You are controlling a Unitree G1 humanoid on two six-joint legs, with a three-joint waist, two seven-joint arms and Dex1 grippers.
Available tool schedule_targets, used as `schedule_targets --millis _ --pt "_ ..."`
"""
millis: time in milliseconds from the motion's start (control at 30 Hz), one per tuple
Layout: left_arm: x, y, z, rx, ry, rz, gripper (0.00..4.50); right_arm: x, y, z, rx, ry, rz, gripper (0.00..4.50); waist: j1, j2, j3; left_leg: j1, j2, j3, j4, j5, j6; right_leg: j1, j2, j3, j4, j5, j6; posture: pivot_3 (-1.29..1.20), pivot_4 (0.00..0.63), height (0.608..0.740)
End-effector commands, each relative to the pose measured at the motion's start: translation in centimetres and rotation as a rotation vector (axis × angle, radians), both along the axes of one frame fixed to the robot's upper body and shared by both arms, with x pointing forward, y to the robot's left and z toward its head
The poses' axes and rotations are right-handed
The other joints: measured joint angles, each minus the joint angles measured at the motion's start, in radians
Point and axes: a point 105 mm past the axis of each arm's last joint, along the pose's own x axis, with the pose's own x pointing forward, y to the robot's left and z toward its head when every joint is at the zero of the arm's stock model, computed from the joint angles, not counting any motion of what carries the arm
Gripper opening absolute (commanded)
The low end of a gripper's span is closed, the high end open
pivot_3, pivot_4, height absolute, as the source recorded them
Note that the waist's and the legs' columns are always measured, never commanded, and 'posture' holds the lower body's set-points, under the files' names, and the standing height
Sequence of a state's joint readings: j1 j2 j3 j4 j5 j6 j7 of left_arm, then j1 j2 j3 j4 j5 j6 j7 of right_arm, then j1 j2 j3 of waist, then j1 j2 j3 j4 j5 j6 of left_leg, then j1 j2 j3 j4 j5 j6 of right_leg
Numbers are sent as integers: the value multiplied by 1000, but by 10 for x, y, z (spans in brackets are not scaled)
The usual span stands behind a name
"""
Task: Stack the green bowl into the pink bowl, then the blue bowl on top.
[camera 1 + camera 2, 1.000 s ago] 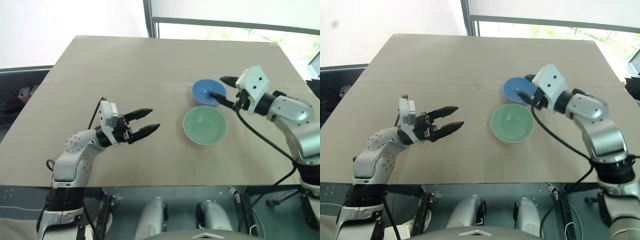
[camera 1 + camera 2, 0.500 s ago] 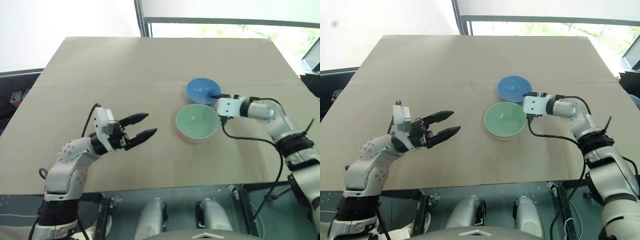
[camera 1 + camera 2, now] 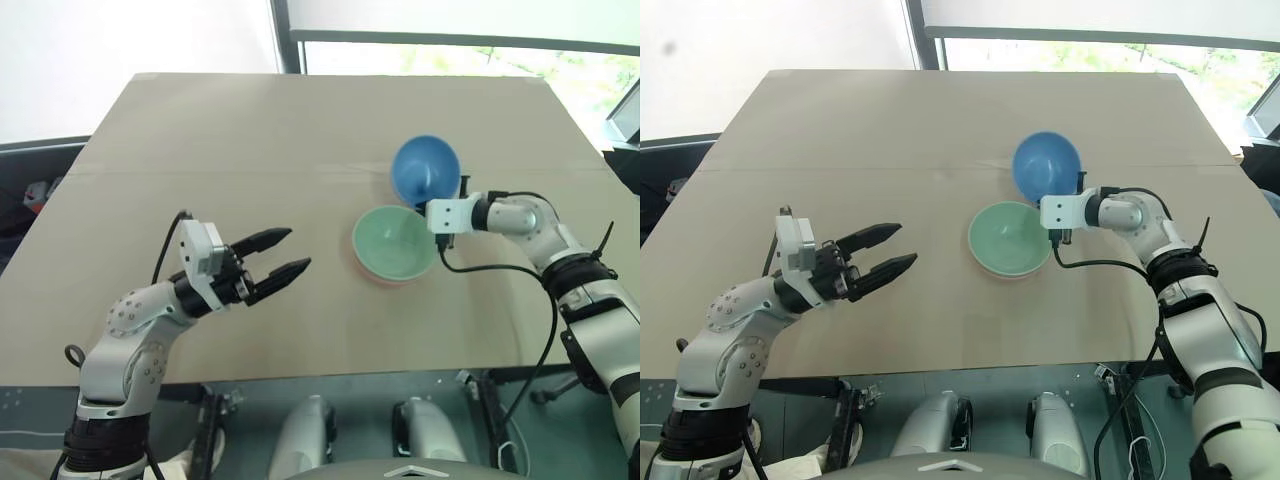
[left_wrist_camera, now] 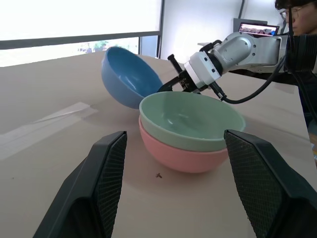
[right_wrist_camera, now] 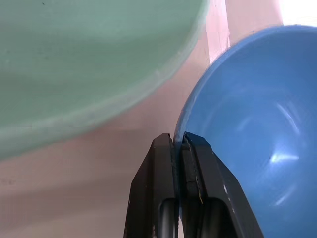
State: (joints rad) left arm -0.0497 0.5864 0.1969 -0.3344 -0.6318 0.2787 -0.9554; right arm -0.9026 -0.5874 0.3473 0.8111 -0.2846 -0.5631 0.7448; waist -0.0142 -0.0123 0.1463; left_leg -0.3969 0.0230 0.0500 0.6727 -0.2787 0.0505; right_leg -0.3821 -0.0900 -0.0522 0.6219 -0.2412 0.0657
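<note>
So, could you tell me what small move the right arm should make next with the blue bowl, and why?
Probably lift and carry it over the stack. The right gripper is shut on the blue bowl at its rim, and the bowl is tipped up beside the green bowl, which already sits nested in the pink bowl. Only this placement remains.

The right gripper (image 5: 179, 144), open around the blue bowl's (image 3: 425, 170) rim a second ago, is now clamped shut on that rim. The blue bowl, flat on the table before, now stands tipped up on edge just beyond the green bowl (image 3: 394, 243).
</note>
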Motion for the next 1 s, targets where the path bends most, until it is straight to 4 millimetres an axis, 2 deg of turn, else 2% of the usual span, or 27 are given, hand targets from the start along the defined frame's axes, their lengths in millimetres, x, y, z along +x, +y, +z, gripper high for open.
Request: schedule_targets --millis 33,100,133,200,267,300,367,467,567,633,767,867,1000 --pt "-1 -2 9 -2 -45 -5 3296 -23 9 77 284 -8 96 12 0 0 0 0 0 0 0 0 0 0 0 0 0 0 0 0 150 740" --pt "1 -2 8 -2 -43 -2 3296 -60 18 103 391 109 202 12 6 1 1 -1 1 -2 -1 0 0 1 0 -2 2 0 0 0 150 740" --pt "2 -2 7 -2 -41 -1 3296 -78 21 108 401 162 236 12 8 2 1 -1 1 -3 -1 0 0 1 -1 -3 2 0 0 0 150 740" --pt "4 -4 4 -4 -33 -6 3296 -109 23 94 350 273 251 12 20 1 1 -2 0 -5 -2 0 0 1 -3 -5 1 0 0 0 150 740" --pt "5 -6 3 -5 -30 -15 3296 -126 23 81 318 335 230 12 27 0 0 -1 0 -6 -3 -1 1 2 -4 -6 0 0 0 0 150 740" --pt "6 -7 4 -6 -31 -20 3296 -132 22 73 315 367 214 686 27 0 0 -1 -1 -5 -2 -1 1 3 -4 -6 -4 0 0 0 150 740" --pt "8 -9 5 -5 -33 -30 3296 -138 24 60 334 411 183 1326 28 0 0 -1 -1 -4 -1 -1 1 3 -6 -6 -4 0 0 0 150 740" --pt "11 -9 6 1 -35 -36 3296 -140 26 46 330 426 145 2595 27 0 0 0 -2 -3 1 -1 2 2 -7 -5 -1 0 0 0 150 740" --pt "13 -8 8 8 -35 -39 3296 -134 25 48 370 381 94 3888 27 -1 0 1 -2 -3 1 -1 2 2 -6 -5 1 0 0 0 150 740" --pt "12 -8 8 16 -23 -41 3296 -131 21 57 429 349 56 4366 27 -1 0 1 -2 -3 1 -1 2 2 -5 -5 1 0 0 0 150 740" --pt "13 0 3 65 -21 23 3296 -134 -2 73 598 268 -50 4366 33 -1 0 -2 -2 -4 1 -1 2 1 -4 -5 1 0 0 0 150 740" --pt "6 12 -2 72 1 58 3296 -150 -26 54 580 390 -90 4366 34 -1 0 -2 -2 -4 -1 -2 3 3 -5 -6 -1 0 0 0 150 740" --pt "-11 30 -4 109 5 36 3296 -159 -64 43 672 447 -226 4366 29 -2 1 -2 -2 -2 -1 -2 4 3 -5 -5 -5 0 0 0 150 740"
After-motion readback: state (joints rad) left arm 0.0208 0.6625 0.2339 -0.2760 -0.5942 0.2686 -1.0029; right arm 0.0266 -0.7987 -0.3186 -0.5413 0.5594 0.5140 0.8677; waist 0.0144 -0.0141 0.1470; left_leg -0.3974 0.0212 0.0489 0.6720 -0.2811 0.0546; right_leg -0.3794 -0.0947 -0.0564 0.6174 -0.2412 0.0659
